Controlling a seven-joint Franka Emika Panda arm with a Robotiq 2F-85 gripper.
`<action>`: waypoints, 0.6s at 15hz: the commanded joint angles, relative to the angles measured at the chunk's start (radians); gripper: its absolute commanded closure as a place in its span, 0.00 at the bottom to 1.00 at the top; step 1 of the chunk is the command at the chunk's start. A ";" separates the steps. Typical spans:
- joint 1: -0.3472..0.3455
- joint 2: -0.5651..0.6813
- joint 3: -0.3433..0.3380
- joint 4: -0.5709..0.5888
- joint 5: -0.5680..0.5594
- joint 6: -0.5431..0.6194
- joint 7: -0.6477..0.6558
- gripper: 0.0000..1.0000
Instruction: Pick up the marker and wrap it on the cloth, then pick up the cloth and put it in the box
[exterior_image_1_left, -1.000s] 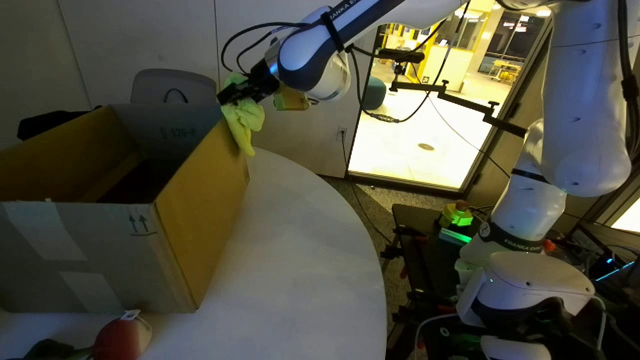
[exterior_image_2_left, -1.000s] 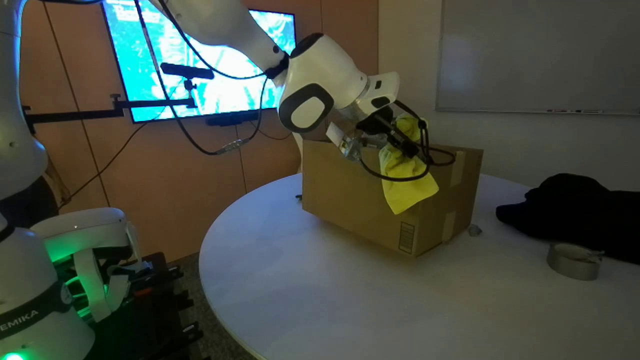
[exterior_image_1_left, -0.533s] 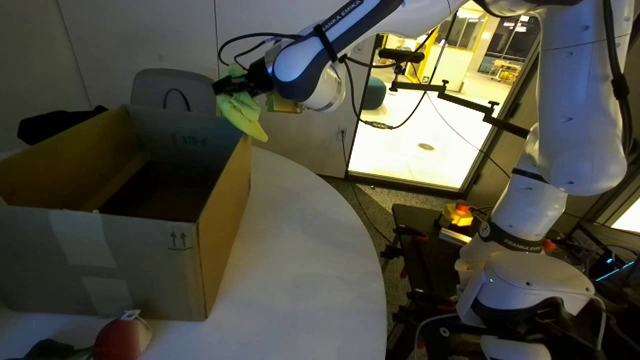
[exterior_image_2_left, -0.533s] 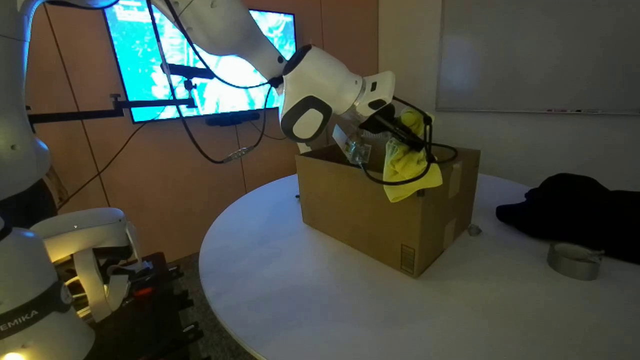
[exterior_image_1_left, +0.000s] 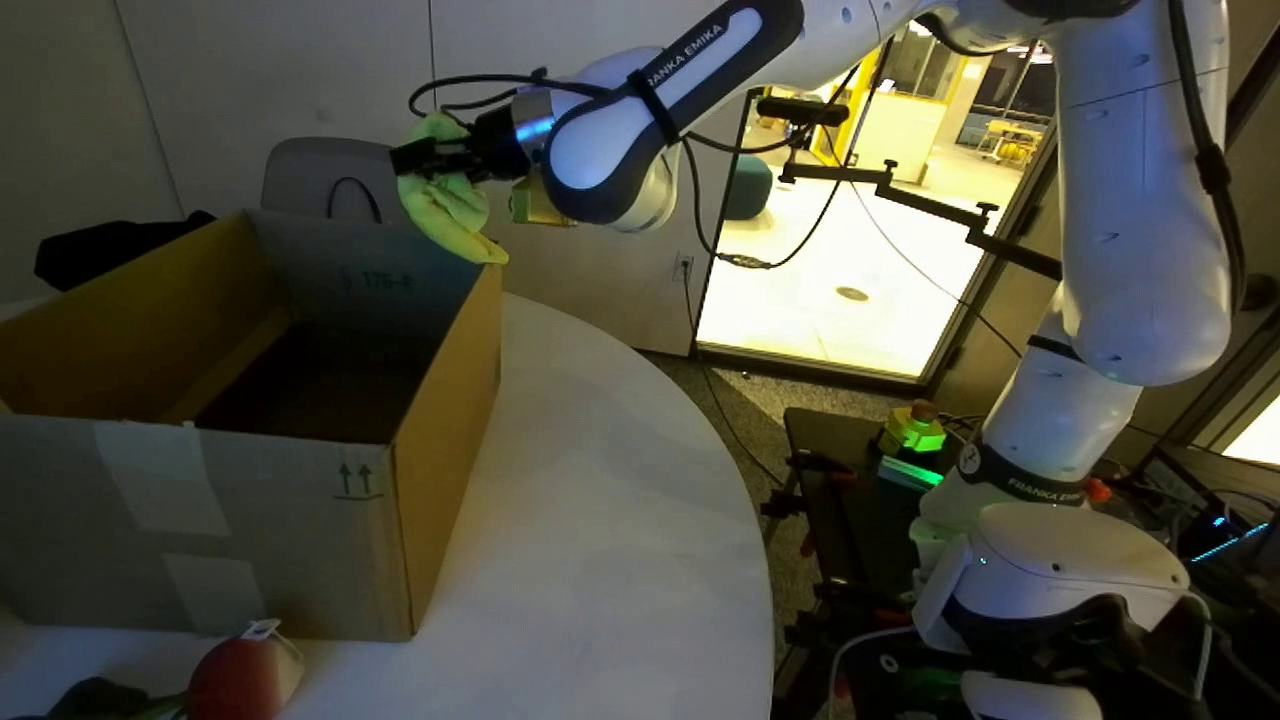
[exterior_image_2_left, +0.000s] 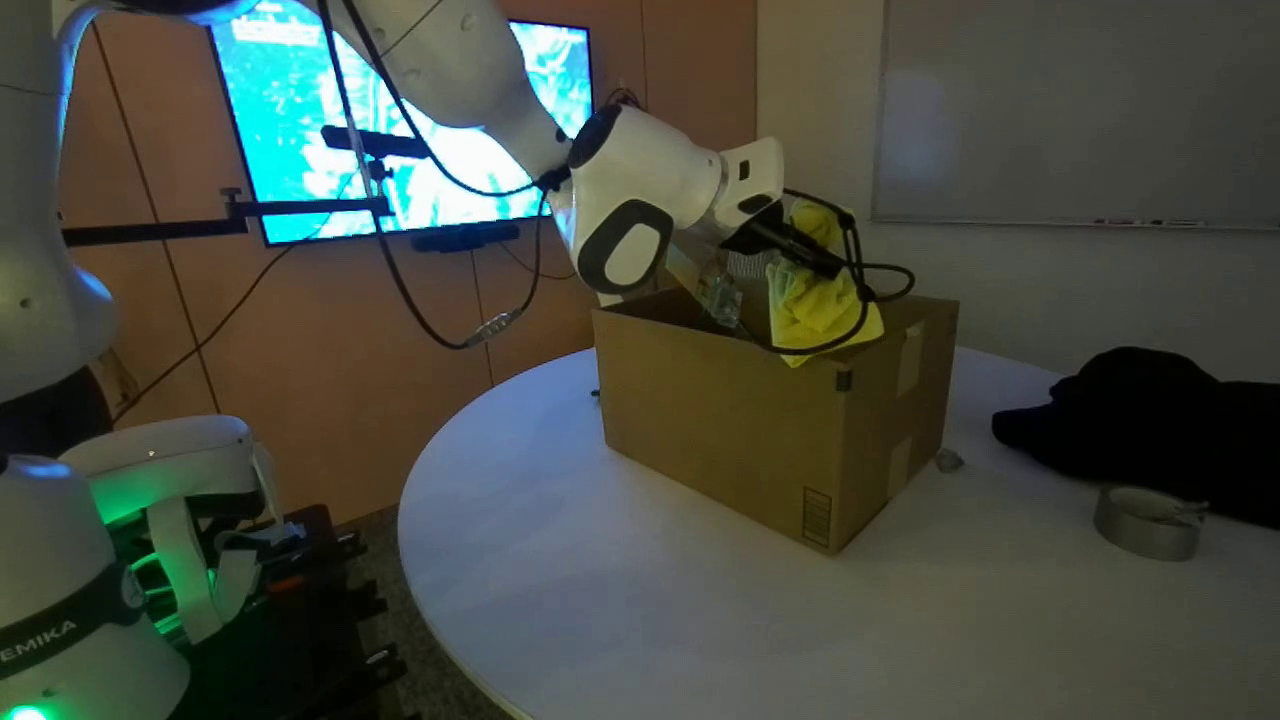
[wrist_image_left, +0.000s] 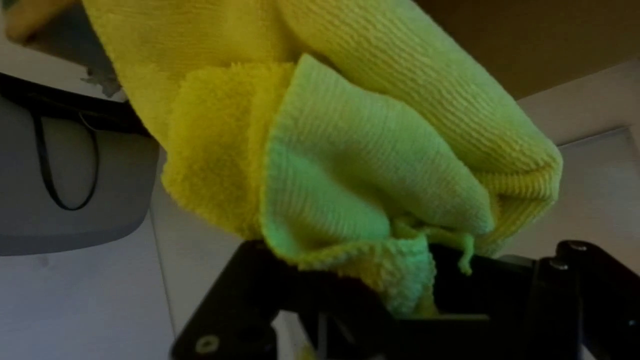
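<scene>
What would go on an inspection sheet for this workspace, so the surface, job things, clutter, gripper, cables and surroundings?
Surface: white table, rounded edge.
Box: open-topped, standing on the table.
Cloth: hanging by the box's rim; contact unclear.
Marker: nothing seen.
Clutter: grey tape roll, black fabric, red rounded item.
Gripper: closed on the cloth.
Cables: black, one sagging below the arm, loops near the gripper.
Surroundings: grey chair, lit screen, whiteboard.
</scene>
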 joint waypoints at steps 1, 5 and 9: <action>-0.180 0.040 0.182 -0.001 -0.243 -0.102 0.052 0.90; -0.128 -0.075 0.202 -0.028 -0.235 -0.425 0.067 0.89; -0.012 -0.117 0.162 0.039 -0.309 -0.748 0.129 0.55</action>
